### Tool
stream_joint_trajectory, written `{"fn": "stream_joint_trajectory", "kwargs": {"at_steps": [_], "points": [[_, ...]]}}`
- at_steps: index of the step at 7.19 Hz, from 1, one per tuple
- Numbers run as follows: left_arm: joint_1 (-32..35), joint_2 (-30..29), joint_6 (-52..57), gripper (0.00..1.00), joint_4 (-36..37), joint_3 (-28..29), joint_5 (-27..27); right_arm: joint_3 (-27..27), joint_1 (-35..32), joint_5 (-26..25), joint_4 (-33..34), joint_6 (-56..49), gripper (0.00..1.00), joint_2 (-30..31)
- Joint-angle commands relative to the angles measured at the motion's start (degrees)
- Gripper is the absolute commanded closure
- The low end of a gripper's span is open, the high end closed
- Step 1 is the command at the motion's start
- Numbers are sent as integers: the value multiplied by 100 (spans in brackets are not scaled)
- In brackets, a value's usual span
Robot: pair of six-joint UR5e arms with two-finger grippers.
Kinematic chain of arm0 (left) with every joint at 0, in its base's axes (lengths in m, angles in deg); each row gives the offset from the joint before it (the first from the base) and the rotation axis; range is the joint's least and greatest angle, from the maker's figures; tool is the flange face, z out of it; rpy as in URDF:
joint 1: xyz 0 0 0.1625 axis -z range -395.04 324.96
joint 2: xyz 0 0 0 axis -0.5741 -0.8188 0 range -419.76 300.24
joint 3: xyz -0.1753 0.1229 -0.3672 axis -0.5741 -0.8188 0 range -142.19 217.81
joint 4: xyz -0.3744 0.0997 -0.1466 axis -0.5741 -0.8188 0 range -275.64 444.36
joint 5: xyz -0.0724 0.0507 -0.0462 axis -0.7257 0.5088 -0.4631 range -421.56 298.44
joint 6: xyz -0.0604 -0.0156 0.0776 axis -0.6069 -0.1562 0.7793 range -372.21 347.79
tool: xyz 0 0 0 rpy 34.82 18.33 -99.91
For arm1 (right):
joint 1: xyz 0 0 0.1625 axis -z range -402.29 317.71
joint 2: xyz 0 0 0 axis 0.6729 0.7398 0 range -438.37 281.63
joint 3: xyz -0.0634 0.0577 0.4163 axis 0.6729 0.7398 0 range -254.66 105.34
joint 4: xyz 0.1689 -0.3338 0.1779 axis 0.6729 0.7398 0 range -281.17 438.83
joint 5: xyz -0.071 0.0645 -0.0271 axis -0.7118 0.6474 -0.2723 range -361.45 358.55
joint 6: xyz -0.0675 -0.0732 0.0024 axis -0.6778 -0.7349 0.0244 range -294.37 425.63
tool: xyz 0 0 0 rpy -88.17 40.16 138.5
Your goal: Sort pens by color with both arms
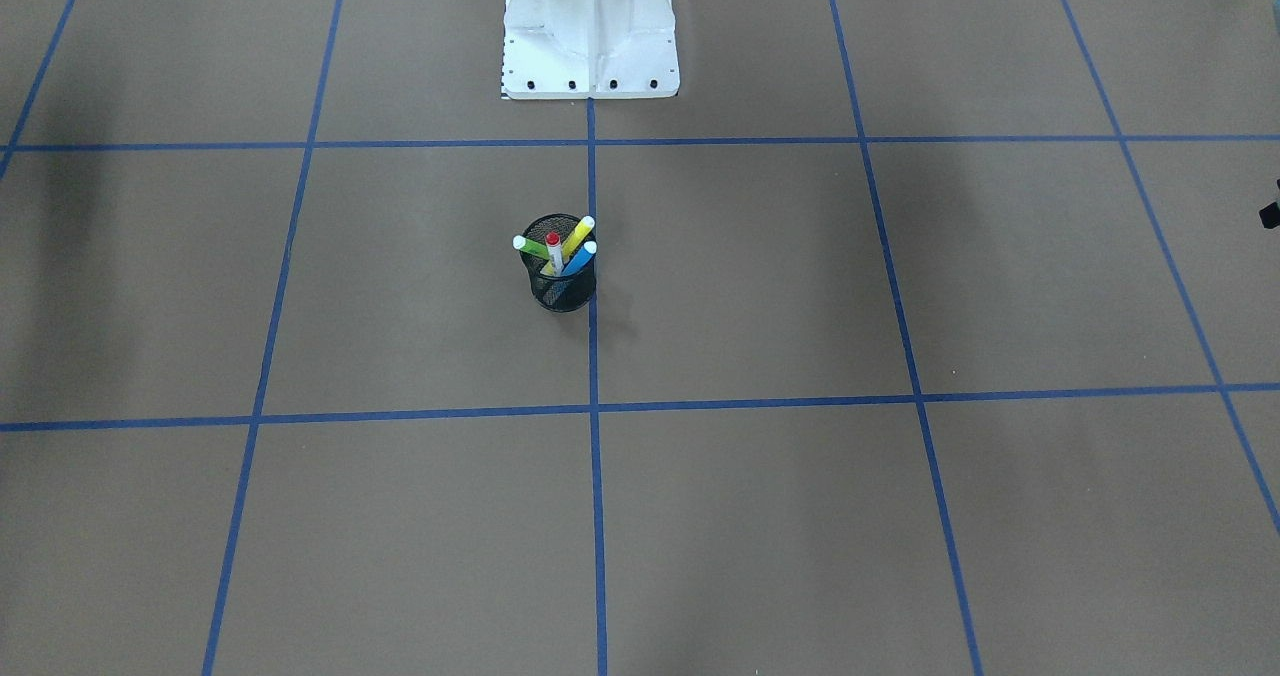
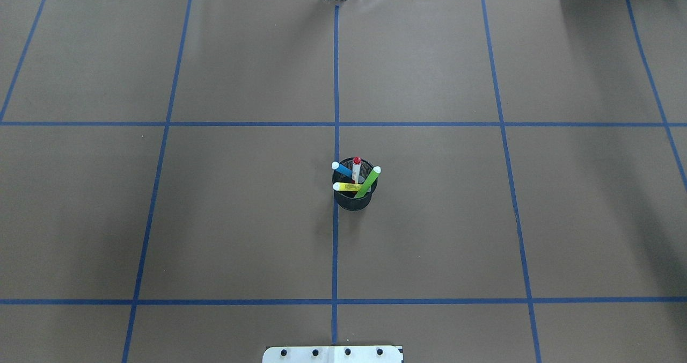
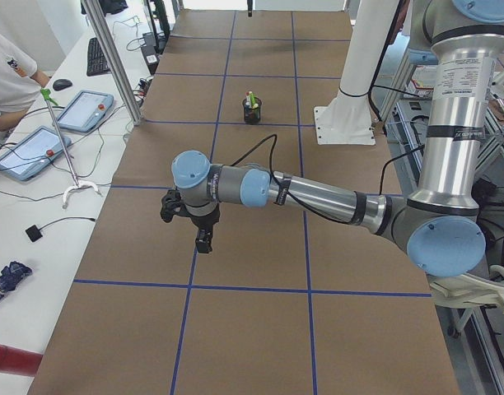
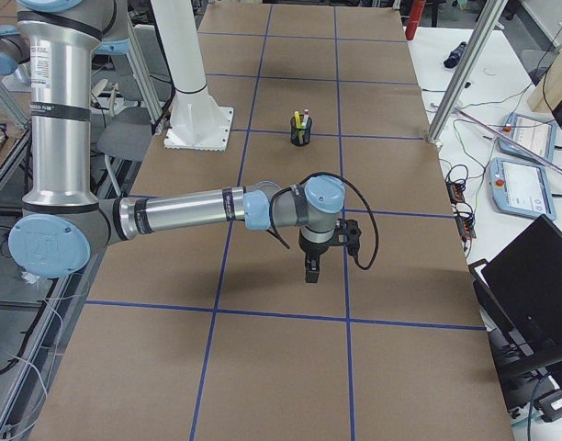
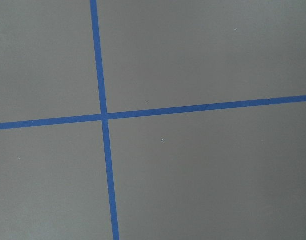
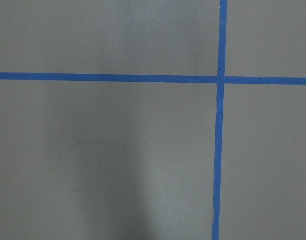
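**Four pens in the mesh cup, both arms out over bare paper**

A long table (image 2: 241, 218) covered in brown paper is marked into squares by blue tape lines (image 2: 336, 84). The robot's white base (image 1: 590, 31) is bolted at the middle of one long edge.

A black mesh cup (image 2: 352, 199) stands upright near the table's centre. It is just beside the middle tape line, on the robot's right of it. All four pens are in the cup, ends up. The blue pen (image 2: 343, 170) and the yellow pen (image 2: 348, 187) lean toward the robot's left. The green pen (image 2: 369, 183) leans toward its right, and the red-capped pen (image 2: 356, 169) stands nearly upright between them.

The left arm (image 3: 318, 193) reaches low across the table toward its left end. The left gripper (image 3: 203, 241) points down above the paper, well apart from the cup. The right arm (image 4: 189, 211) does the same toward the right end, with the right gripper (image 4: 312, 268) hanging over the paper. Only the side cameras show the two grippers, so I cannot tell whether their fingers are apart or together. Each wrist camera shows only paper and a tape crossing.
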Motion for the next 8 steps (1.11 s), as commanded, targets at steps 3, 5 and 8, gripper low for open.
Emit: {"fn": "stream_joint_trajectory", "kwargs": {"at_steps": [3, 5, 8], "points": [[-30, -32, -202, 0, -17, -208, 22, -119, 0, 10, -7, 96, 0, -8], [-47, -6, -141, 0, -44, -217, 135, -207, 0, -7, -16, 79, 0, 10], [-65, -23, -184, 0, -61, -121, 365, -155, 0, 10, -7, 61, 0, 45]]}}
